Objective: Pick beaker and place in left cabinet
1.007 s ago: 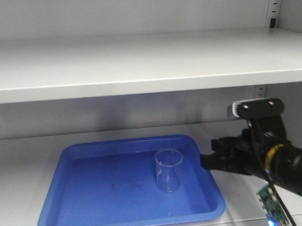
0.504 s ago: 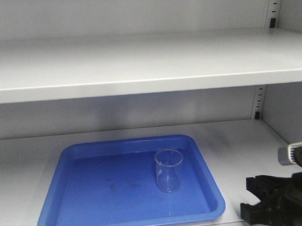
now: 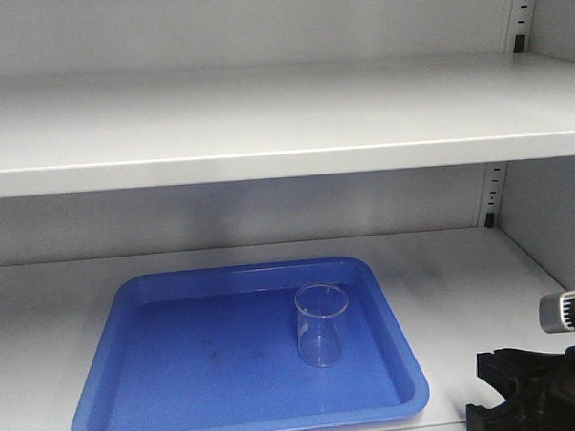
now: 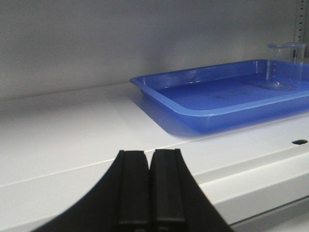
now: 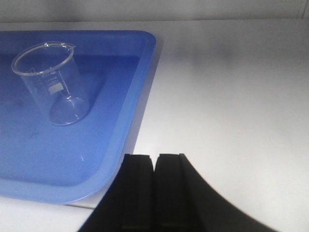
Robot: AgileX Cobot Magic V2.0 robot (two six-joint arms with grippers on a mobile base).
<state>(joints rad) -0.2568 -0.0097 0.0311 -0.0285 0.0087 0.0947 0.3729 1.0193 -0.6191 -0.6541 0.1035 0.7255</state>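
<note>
The beaker (image 3: 322, 327) is small, clear glass and stands upright inside a blue tray (image 3: 199, 372) on the lower shelf of the light grey left cabinet (image 3: 264, 111). In the right wrist view the beaker (image 5: 53, 82) sits up and to the left of my right gripper (image 5: 155, 157), which is shut with nothing in it and is off the tray's near right corner (image 5: 140, 87). In the front view the right gripper (image 3: 486, 393) is low at the right edge. My left gripper (image 4: 149, 152) is shut and empty, in front of the shelf edge, with the tray (image 4: 217, 92) and beaker (image 4: 285, 65) far to its right.
A wide upper shelf (image 3: 377, 87) overhangs the tray. Slotted strips (image 3: 523, 14) run up the back right corner. Bare grey shelf (image 3: 461, 265) lies to the right of the tray, and more (image 4: 63, 130) to its left. The shelf's front lip (image 4: 251, 183) has a small slot.
My right arm has pulled back from beside the tray's right rim, down toward the lower right corner of the front view. The beaker and tray have not moved.
</note>
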